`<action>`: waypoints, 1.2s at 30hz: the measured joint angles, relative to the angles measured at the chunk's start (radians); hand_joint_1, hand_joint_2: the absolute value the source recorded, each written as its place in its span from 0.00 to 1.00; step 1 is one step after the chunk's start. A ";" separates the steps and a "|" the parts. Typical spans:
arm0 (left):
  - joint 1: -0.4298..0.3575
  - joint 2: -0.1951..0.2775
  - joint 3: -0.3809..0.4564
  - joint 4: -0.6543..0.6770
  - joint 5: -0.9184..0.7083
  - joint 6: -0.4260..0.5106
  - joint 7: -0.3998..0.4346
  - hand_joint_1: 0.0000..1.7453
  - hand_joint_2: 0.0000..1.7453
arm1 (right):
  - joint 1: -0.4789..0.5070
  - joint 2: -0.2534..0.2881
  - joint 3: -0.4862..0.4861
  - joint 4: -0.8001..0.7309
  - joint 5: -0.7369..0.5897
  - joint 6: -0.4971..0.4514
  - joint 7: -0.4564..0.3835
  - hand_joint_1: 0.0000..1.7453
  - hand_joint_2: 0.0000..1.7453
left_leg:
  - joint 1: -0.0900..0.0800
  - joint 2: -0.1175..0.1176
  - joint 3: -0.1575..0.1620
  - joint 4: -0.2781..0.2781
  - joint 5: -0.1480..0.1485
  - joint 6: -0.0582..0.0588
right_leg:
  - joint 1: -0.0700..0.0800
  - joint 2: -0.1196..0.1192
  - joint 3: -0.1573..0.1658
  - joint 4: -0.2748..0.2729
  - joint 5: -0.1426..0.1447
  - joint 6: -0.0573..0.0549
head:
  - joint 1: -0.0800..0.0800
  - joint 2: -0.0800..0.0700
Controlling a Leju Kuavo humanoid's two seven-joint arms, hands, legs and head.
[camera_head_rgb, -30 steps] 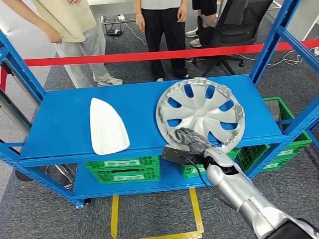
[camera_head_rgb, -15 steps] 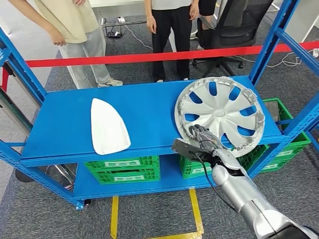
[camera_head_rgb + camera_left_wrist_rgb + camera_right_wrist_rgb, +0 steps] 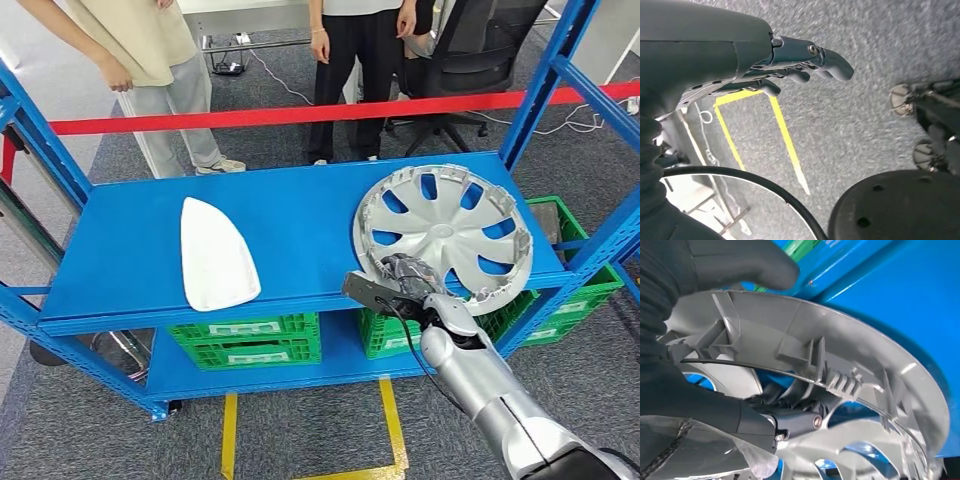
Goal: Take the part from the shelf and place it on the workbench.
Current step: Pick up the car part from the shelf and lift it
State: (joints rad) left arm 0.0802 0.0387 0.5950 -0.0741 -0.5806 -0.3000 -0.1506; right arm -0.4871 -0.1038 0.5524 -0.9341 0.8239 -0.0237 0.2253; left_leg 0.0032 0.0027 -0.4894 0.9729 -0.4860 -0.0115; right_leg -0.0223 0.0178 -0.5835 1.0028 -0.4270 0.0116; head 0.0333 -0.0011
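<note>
A silver wheel cover [image 3: 445,232] lies tilted at the right end of the blue shelf [image 3: 287,230], its near edge past the shelf's front lip. My right hand [image 3: 404,275] grips that near rim, thumb under and fingers over. The right wrist view shows the wheel cover's ribbed rim [image 3: 828,350] close up, with my right hand's thumb [image 3: 742,265] on one side and dark fingers [image 3: 791,422] through the spokes. My left hand [image 3: 791,65] hangs over the grey floor, fingers stretched out and holding nothing.
A white teardrop-shaped part [image 3: 215,255] lies on the shelf's left half. Green crates [image 3: 249,340] sit on the lower level. Blue uprights [image 3: 543,85] frame the right side. Behind a red tape [image 3: 302,112] stand several people and an office chair [image 3: 468,50].
My right hand has pulled the wheel cover to the right along the shelf, and it now overhangs the front edge more. The people behind have shifted.
</note>
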 joint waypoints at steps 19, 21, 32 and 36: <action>0.009 0.003 -0.029 0.047 0.092 0.010 -0.003 0.00 1.00 | -0.011 0.009 -0.002 0.003 0.023 -0.038 -0.040 1.00 1.00 | 0.002 0.000 -0.004 0.000 -0.001 -0.001 | 0.001 0.000 -0.004 0.000 -0.001 0.000 | 0.000 0.000; 0.011 0.003 -0.036 0.049 0.101 0.010 -0.003 0.00 1.00 | -0.011 0.009 -0.003 0.004 0.026 -0.041 -0.041 1.00 1.00 | 0.002 0.000 -0.005 0.000 -0.001 -0.001 | 0.001 0.000 -0.005 0.000 -0.001 0.000 | 0.000 0.000; 0.016 0.002 -0.059 0.055 0.129 0.011 -0.005 0.00 1.00 | -0.009 0.009 -0.004 0.009 0.039 -0.053 -0.051 1.00 1.00 | 0.002 0.000 -0.005 0.000 -0.001 -0.001 | 0.001 0.000 -0.005 0.000 -0.001 0.000 | 0.000 0.000; 0.015 -0.008 -0.076 0.048 0.175 0.049 -0.055 0.00 1.00 | 0.012 0.011 -0.004 -0.026 0.066 -0.077 -0.069 1.00 1.00 | 0.002 -0.001 -0.006 0.001 0.000 -0.001 | 0.002 -0.001 -0.007 0.001 -0.001 0.000 | 0.000 0.000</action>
State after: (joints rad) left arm 0.0956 0.0311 0.5187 -0.0258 -0.4058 -0.2510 -0.2056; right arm -0.4756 -0.0928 0.5484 -0.9601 0.8896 -0.1008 0.1560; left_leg 0.0051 0.0021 -0.4957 0.9735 -0.4856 -0.0130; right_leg -0.0208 0.0169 -0.5909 1.0033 -0.4278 0.0111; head 0.0331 -0.0011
